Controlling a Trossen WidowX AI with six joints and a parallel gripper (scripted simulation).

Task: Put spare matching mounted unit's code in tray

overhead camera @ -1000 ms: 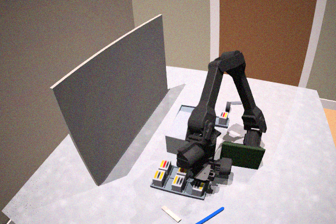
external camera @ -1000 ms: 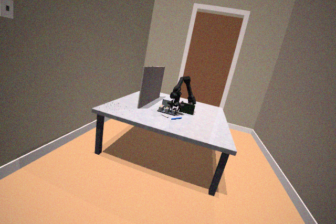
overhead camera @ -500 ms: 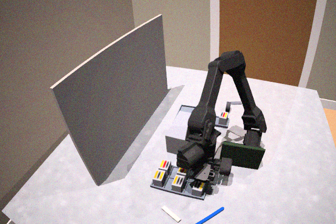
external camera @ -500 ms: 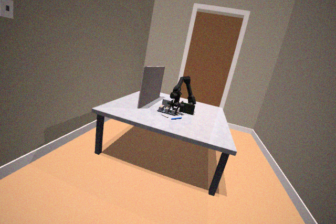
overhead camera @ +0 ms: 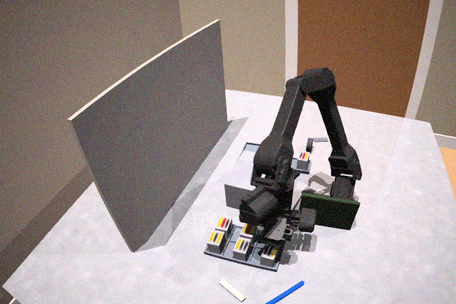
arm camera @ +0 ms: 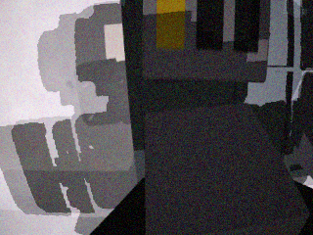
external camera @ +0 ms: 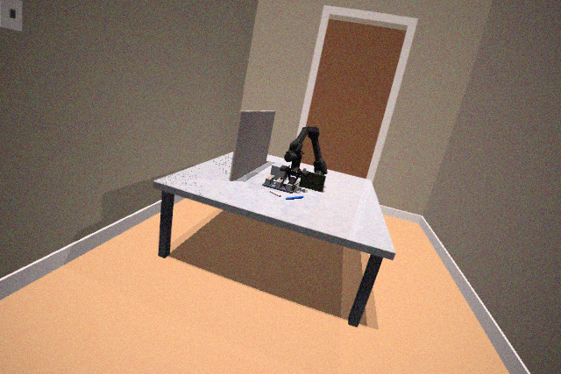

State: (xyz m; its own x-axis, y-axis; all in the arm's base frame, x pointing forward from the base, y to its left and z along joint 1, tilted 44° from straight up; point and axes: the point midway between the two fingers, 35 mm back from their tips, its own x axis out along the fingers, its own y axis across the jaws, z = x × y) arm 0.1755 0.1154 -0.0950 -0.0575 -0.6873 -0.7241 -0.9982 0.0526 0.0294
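My gripper [overhead camera: 272, 240] [arm camera: 201, 182] is low at the back right of the spares rack [overhead camera: 228, 255]. It is shut on a grey spare block [arm camera: 217, 166], whose striped top is out of the wrist view. In front of it a spare with yellow and black stripes [overhead camera: 267, 259] [arm camera: 205, 66] stands in the rack. Several more striped spares stand to the left, one with yellow, red and black stripes [overhead camera: 224, 224]. A shallow tray [overhead camera: 252, 144] is partly hidden behind the arm. Another striped block [overhead camera: 303, 159] stands behind the arm. I cannot tell the mounted unit's back code.
A tall grey panel [overhead camera: 154, 139] [external camera: 253, 144] stands on the left. A low grey box [overhead camera: 235, 197] stands behind the rack, and a dark green board [overhead camera: 328, 212] stands to its right. A white strip [overhead camera: 231, 290] and a blue stick [overhead camera: 286, 292] lie in front.
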